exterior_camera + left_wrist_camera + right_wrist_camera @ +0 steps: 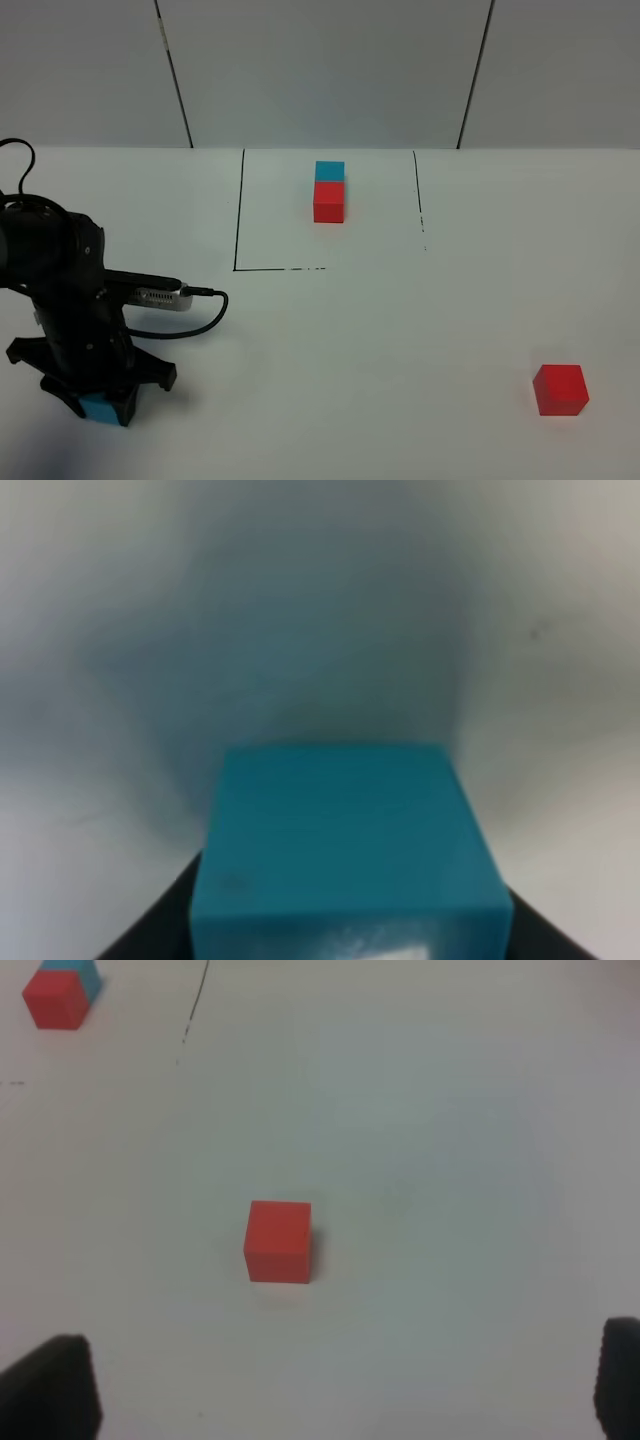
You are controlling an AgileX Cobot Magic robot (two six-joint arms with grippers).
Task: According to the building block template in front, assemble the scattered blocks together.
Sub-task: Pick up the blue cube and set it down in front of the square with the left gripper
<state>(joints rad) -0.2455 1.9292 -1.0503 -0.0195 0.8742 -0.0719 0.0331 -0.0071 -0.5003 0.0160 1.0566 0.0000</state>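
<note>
**Left tool clamped on the cyan-blue cube, right tool wide open short of the red cube**

At the near left of the white worktop, the left tool stood low with its jaws closed against the sides of the cyan-blue cube; whether the cube rested on the surface could not be told. At the far middle lay the building block template, a thin black outline around a touching cube pair, blue behind and red in front. At the near right the red cube sat alone, well apart from the others. The right tool, seen only by its wrist camera, hung short of it, spread wide and holding nothing.
</note>
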